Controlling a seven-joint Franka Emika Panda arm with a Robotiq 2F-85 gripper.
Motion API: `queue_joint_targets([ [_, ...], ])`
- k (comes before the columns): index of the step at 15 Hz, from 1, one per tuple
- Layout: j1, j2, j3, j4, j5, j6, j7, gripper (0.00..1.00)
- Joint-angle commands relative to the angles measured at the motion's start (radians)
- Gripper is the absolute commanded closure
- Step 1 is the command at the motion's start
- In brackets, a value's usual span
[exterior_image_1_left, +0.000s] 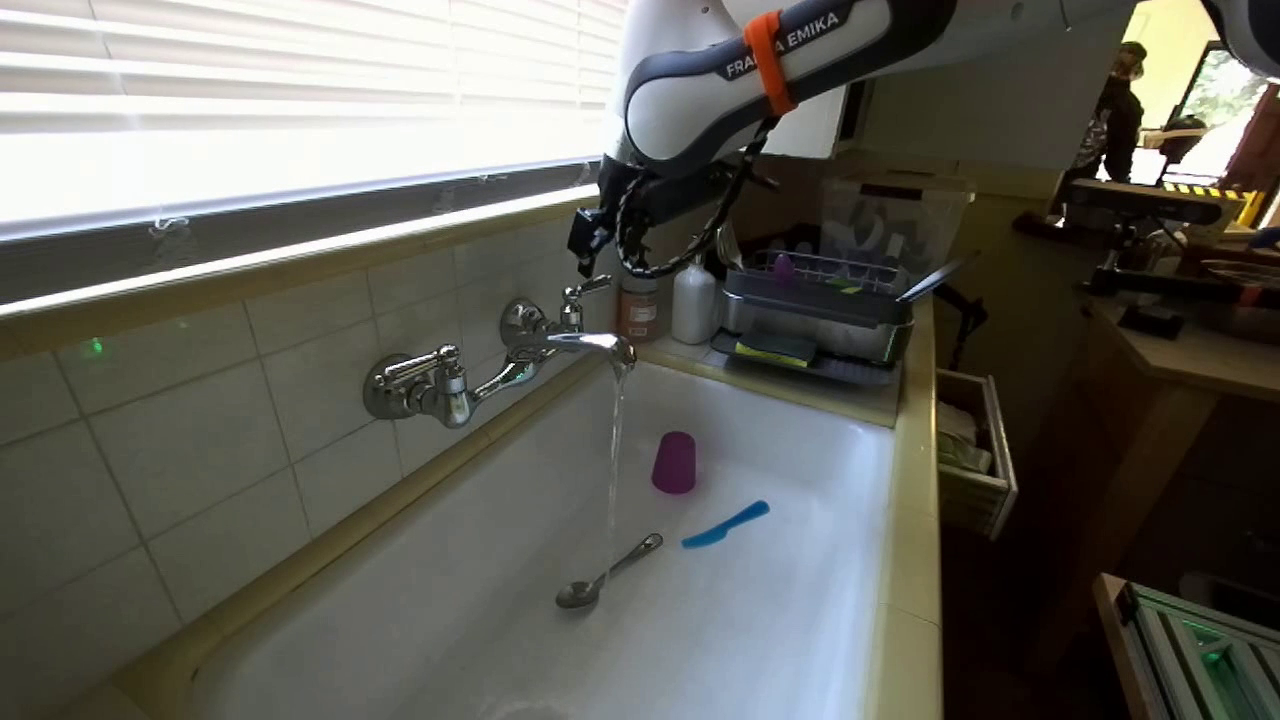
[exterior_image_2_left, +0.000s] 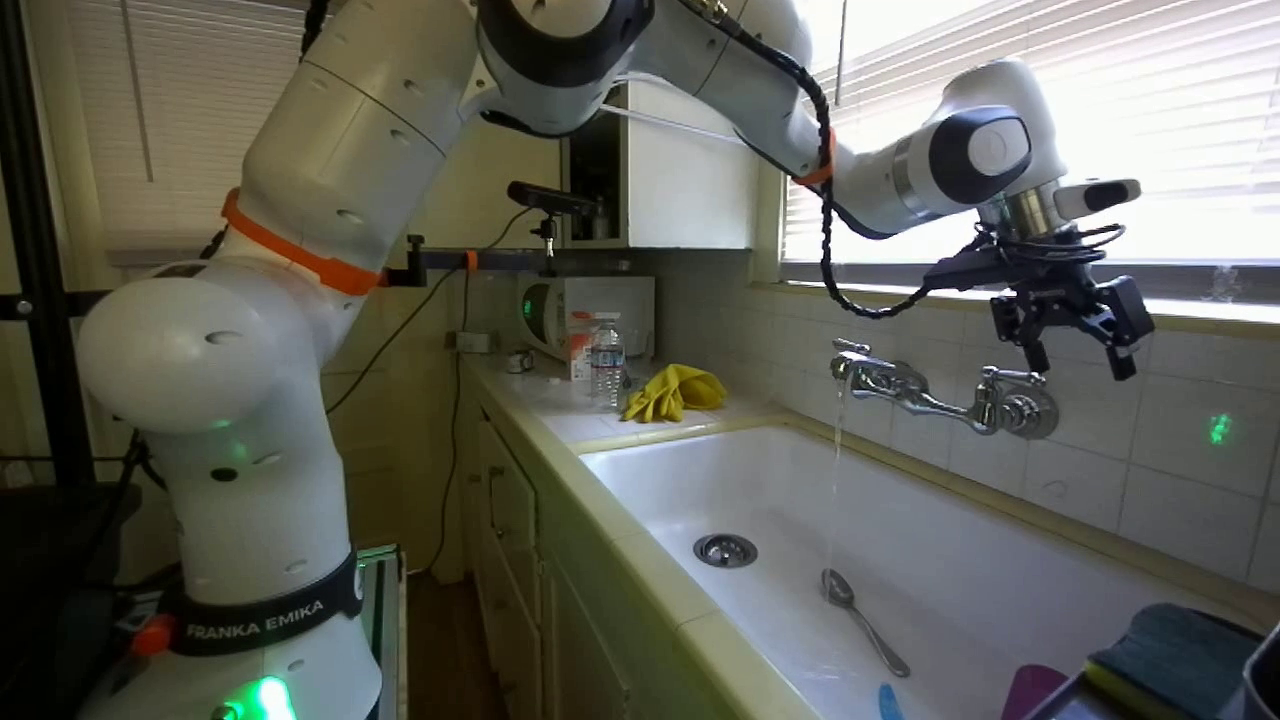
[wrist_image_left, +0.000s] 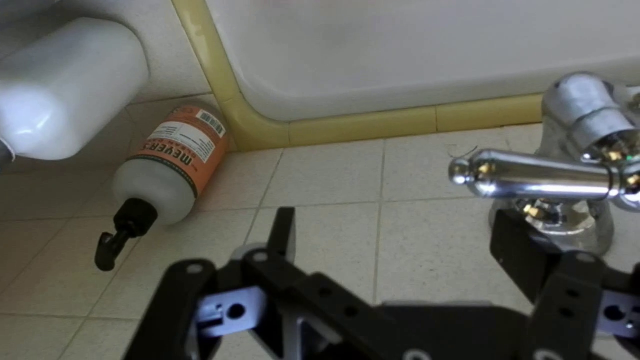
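Note:
My gripper (wrist_image_left: 395, 225) is open, with bare wall tile behind the gap between its fingers. Nearest to it is a chrome tap handle (wrist_image_left: 540, 175), just beyond the right finger in the wrist view; whether they touch I cannot tell. In an exterior view the gripper (exterior_image_2_left: 1080, 362) hangs above that handle (exterior_image_2_left: 1015, 377), pointing down. Water (exterior_image_1_left: 615, 450) runs from the spout (exterior_image_1_left: 590, 343) into the white sink (exterior_image_1_left: 800, 620). A metal spoon (exterior_image_1_left: 608, 575), a blue plastic knife (exterior_image_1_left: 726, 525) and a purple cup (exterior_image_1_left: 676, 463) lie in the basin.
An orange-labelled soap bottle (wrist_image_left: 185, 145) and a white bottle (wrist_image_left: 75, 85) stand at the sink's corner. Beside them are a dish rack (exterior_image_1_left: 815, 305) and a sponge (exterior_image_1_left: 776, 348). Yellow gloves (exterior_image_2_left: 680, 392) and a water bottle (exterior_image_2_left: 606, 365) occupy the far counter. A drawer (exterior_image_1_left: 975, 455) stands pulled out.

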Motion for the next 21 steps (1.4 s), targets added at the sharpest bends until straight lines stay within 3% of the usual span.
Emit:
queue_joint_targets([
  [1, -0.032, -0.081, 0.038, -0.115, 0.074, 0.08, -0.024, 0.0],
  [8, -0.017, -0.187, 0.017, -0.235, 0.03, 0.044, -0.052, 0.0],
  [14, -0.022, -0.189, 0.021, -0.276, 0.013, 0.021, -0.078, 0.0],
  [21, -0.042, -0.13, 0.045, -0.275, 0.111, 0.203, -0.076, 0.0],
])
